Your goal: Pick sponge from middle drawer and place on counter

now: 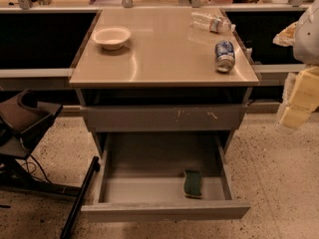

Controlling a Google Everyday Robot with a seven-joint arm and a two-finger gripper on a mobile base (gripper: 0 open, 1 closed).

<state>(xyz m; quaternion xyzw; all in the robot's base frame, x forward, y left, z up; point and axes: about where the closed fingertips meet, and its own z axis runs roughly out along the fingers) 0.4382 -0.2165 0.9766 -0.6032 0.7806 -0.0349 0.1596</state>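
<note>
While the middle drawer (144, 188) stands pulled fully out of the cabinet, we find the sponge (193, 184) lying flat on its grey floor. The sponge is dark green. It sits in the right half of the drawer, just behind the plain front panel and a little in from the right wall, with its long side running front to back. Nothing touches it.

We locate the end effector (299, 101) at the right edge of the view, beside the cabinet and at about the height of the upper drawer front (164, 117). It is pale yellow, hangs over the speckled floor (279, 183), and is well apart from the sponge. It is wide open, and we see nothing held in it.

The upper drawer front carries pale scratch marks and sits directly above the open drawer.

On the counter (164, 59) we note three items:
- a pale bowl (111, 37) at the rear left, upright;
- a clear plastic bottle (212, 22) at the rear right, lying on its side;
- a blue and white can (225, 56) near the right edge, in front of the bottle.

Dark shelves (45, 39) flank the counter on both sides.
</note>
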